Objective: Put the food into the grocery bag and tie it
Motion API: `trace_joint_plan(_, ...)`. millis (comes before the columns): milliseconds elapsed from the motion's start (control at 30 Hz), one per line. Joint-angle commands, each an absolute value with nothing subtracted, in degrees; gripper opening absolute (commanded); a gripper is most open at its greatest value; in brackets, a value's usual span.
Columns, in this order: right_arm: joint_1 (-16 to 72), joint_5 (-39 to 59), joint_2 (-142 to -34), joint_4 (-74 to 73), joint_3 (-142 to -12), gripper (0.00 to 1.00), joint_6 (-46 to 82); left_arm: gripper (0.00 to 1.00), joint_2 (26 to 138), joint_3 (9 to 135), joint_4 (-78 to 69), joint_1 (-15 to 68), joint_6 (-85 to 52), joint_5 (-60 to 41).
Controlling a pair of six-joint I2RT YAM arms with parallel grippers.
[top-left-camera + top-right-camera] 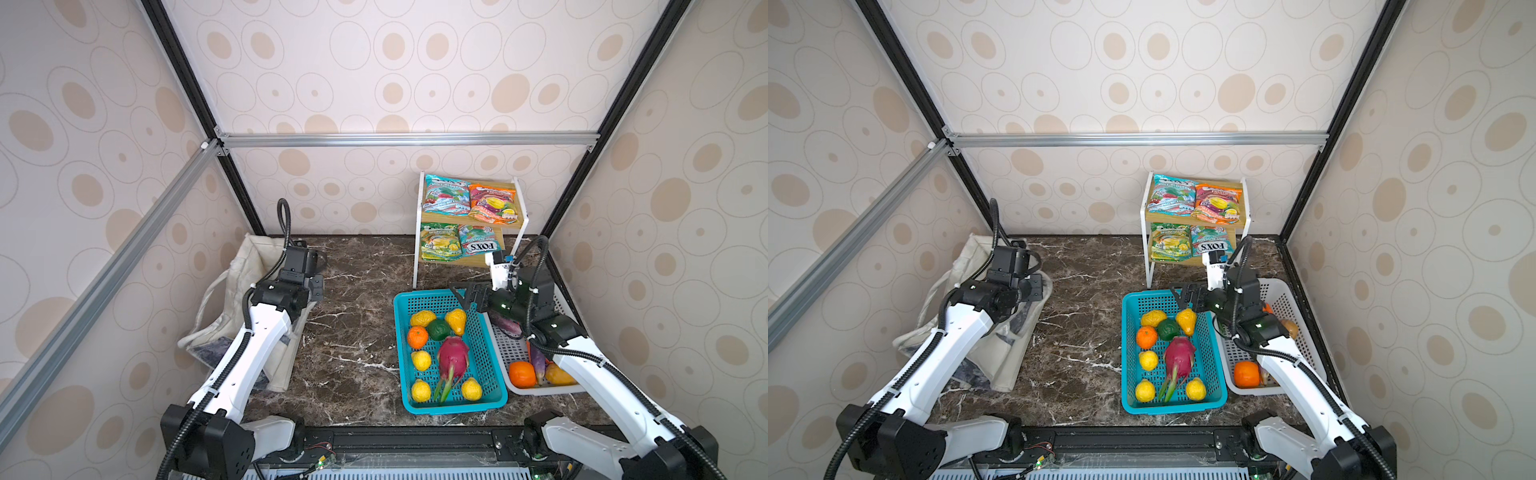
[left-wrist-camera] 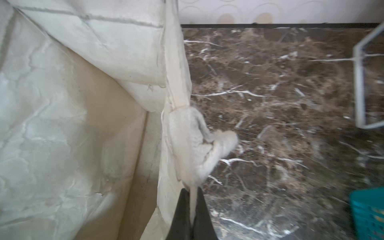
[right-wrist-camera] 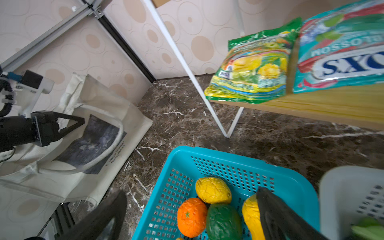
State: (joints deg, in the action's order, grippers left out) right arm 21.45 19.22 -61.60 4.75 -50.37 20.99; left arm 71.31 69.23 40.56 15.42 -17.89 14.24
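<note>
1. Left gripper (image 2: 192, 196): jaws pressed together on a thin strip of the canvas tote's (image 2: 62, 124) off-white fabric.
2. Right gripper (image 3: 191, 192): jaws wide apart, empty, above the far end of the teal basket (image 3: 228, 160).
3. That basket holds the dragon fruit (image 1: 453, 357), orange (image 1: 417, 336) and dark green fruit (image 1: 438, 330).
4. The tote lies slumped on the marble table's (image 1: 353, 332) left side.
5. Snack packets (image 1: 469, 199) lie on the shelf rack (image 1: 416, 257).

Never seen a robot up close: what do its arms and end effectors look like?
Both the left arm and right arm have white shells, black joints and ribbed black cables alongside. The left end effector and right end effector are black, each with two tapering fingers.
</note>
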Motion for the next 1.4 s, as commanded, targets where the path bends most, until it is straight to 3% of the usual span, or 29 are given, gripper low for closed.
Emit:
trace_joint_plan(0,26.11,15.12,-64.31,5.38,-53.96,1.0,20.42,0.0,71.68,72.58,36.79,21.63,-23.36,9.1)
trace_joint_plan(133,32.5,11.92,-68.21,6.2,-57.29,1.0,19.78,0.0,74.46,74.35,34.3,27.81,-25.84,9.48)
trace_joint_plan(233,36.01,10.27,-71.08,5.42,-58.84,1.0,20.87,0.03,74.28,73.52,28.94,28.54,-27.73,3.99)
trace_joint_plan(300,37.35,8.89,-72.91,4.86,-59.82,1.0,22.97,0.16,74.76,74.23,27.43,28.53,-28.11,3.0)
trace_joint_plan(400,39.28,7.68,-75.54,4.38,-61.4,0.99,26.61,0.17,75.55,76.13,27.27,28.49,-27.18,2.25)
trace_joint_plan(500,41.97,6.0,-77.6,3.8,-63.02,0.98,28.46,0.33,76.12,78.91,28.96,28.46,-25.26,3.12)
trace_joint_plan(633,45.5,3.2,-80.14,2.85,-64.77,0.98,30.38,0.47,76.87,81.92,31.12,27.76,-22.6,2.44)
trace_joint_plan(733,47.2,1.72,-81.51,1.81,-65.47,0.97,32.24,0.5,76.5,81.88,31.02,27.41,-21.47,1.25)
trace_joint_plan(933,50.06,0.69,-84.34,-1.65,-67.3,0.97,38.77,0.49,77.43,87.44,35.2,17.47,-15.46,-1.05)
trace_joint_plan(1000,50.92,-0.01,-85.64,-3.11,-67.83,0.97,41.55,0.63,79.29,91.48,39.1,16.7,-10.33,5.12)
trace_joint_plan(1067,51.71,-1.14,-87.34,-3.34,-69.47,0.97,42.96,0.71,81.48,92.97,40.09,13.94,-6.35,7.62)
trace_joint_plan(1167,52.67,-2.77,-90.82,-0.4,-74.14,0.97,44.23,0.73,85.67,93.88,40.03,7.58,-3.94,1.66)
trace_joint_plan(1367,53.35,-4.44,-98.33,1.16,-81.03,0.88,47.19,0.75,89.98,92.41,37.36,6.49,-1.49,1.78)
